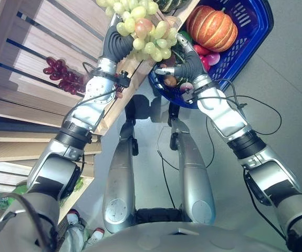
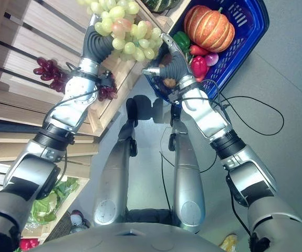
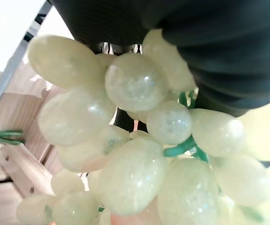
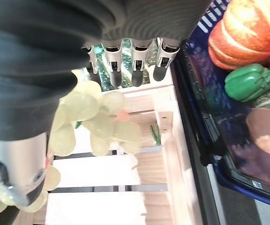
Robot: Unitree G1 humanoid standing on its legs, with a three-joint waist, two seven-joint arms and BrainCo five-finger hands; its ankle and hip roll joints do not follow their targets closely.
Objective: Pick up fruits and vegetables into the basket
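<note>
A bunch of green grapes (image 1: pixel 145 29) hangs in the air between the wooden shelf and the blue basket (image 1: pixel 261 31). My left hand (image 1: pixel 116 44) is shut on it from the shelf side; the grapes (image 3: pixel 135 154) press close against its dark cover. My right hand (image 1: pixel 188 65) is open by the basket's near rim, with straight fingers (image 4: pixel 135 65) just beside the grapes (image 4: pixel 102 122). In the basket lie an orange pumpkin (image 1: pixel 212 27), a green pepper (image 4: pixel 250 82), a red pepper (image 2: pixel 199 65) and a brown item.
Purple grapes (image 1: pixel 61 73) lie on the slatted wooden shelf (image 1: pixel 45 37) to the left. A wooden crate edge (image 4: pixel 167 122) runs beside the basket. A dark green striped fruit (image 1: pixel 172 4) sits at the top. Leafy greens (image 2: pixel 51 205) lie lower left on the shelf.
</note>
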